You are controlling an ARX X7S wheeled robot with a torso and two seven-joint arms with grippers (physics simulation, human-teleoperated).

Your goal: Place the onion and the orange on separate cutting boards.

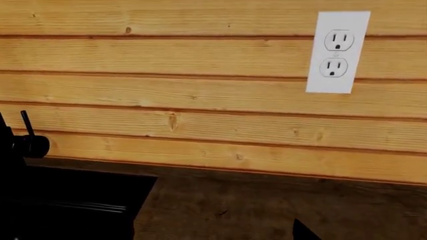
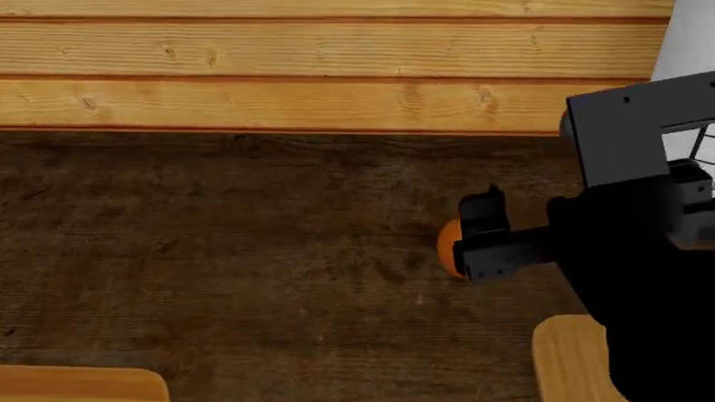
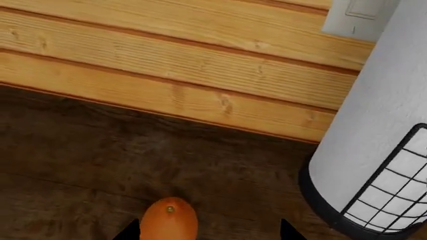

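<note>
Orange half-hidden behind the right end effector

The orange rests on the dark surface, the right end effector's fingers spread wide, still short of it; two cutting boards are cropped at the frame edges; left end effector's state unreadable.

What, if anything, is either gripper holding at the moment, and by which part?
Nothing is clearly held. The right gripper is open short of the orange, fingertips apart from its sides. The left gripper's state cannot be told.

Plank wall with outlet above dark countertop.
</note>
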